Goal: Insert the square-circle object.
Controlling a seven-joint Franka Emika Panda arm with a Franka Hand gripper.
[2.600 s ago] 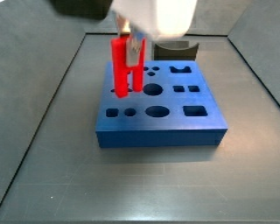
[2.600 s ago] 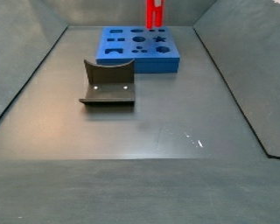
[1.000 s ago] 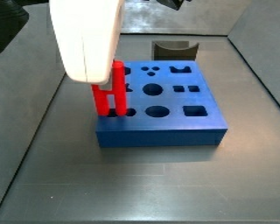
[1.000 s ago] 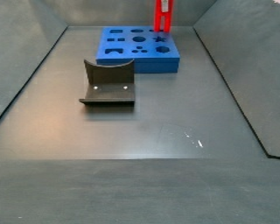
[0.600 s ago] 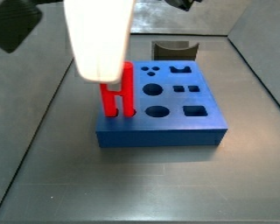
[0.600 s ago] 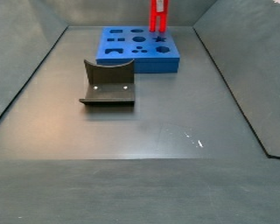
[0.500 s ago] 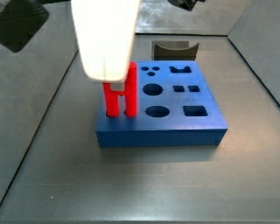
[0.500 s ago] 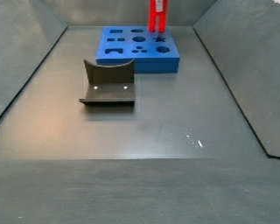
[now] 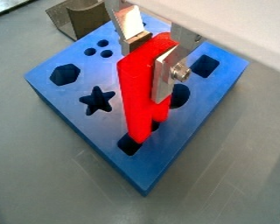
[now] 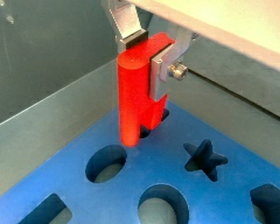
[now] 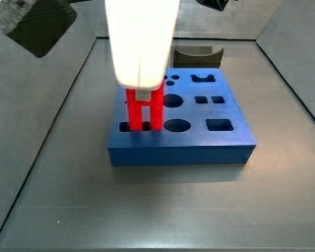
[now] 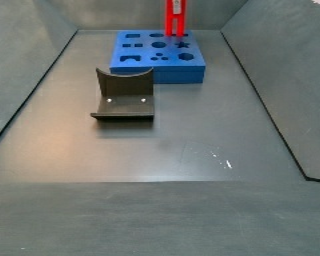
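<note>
The square-circle object (image 9: 145,96), a bright red twin-bar peg, hangs upright in my gripper (image 9: 149,57), whose silver fingers (image 9: 166,74) are shut on its upper part. The blue block (image 9: 73,105) with shaped holes lies below. The peg's lower end meets the block's top at a pair of small holes near one edge; how deep it sits I cannot tell. A wrist view shows the peg (image 10: 133,92) in the gripper (image 10: 149,52) over the block (image 10: 224,197). In a side view the gripper (image 11: 143,89) holds the peg (image 11: 145,110) over the block's (image 11: 187,143) near left corner. The peg (image 12: 175,18) also shows at the block (image 12: 156,62).
The fixture (image 12: 123,95), a dark bracket on a base plate, stands on the grey floor apart from the block; it also shows behind the block (image 11: 197,54) and in a wrist view (image 9: 78,16). Grey walls (image 12: 43,60) close in the floor.
The gripper with the red peg has shifted sideways along the block's near edge, towards the block's middle, staying upright and shut on the peg.
</note>
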